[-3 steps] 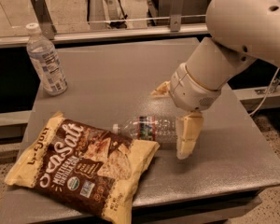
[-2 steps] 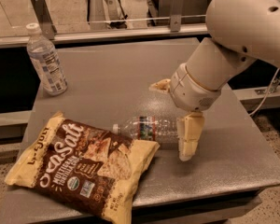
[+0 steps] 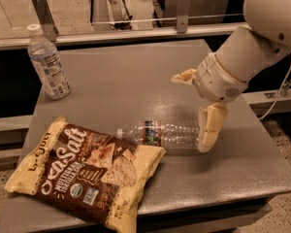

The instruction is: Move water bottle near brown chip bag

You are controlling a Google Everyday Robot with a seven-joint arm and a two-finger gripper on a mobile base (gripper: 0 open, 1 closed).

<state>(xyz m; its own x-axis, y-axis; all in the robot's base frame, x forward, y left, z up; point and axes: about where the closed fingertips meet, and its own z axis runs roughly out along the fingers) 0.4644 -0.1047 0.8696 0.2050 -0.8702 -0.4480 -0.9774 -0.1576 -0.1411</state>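
Observation:
The water bottle is clear ribbed plastic with a red-and-dark label band. It lies on its side on the grey table, its white cap touching the brown chip bag. The bag lies flat at the front left and reads "Sea Salt". My gripper hangs over the bottle's base end at the right. Its jaws stand wide apart and hold nothing. One cream finger points down beside the bottle's base. The other finger sits farther back above the table.
A second bottle with a large white-and-blue label stands upright at the table's back left. A metal rail with posts runs behind the table. The table's right edge lies just beyond my arm.
My arm and gripper have shifted to the right and a little up, uncovering more of the water bottle's base end. The bottle and the bag have stayed put.

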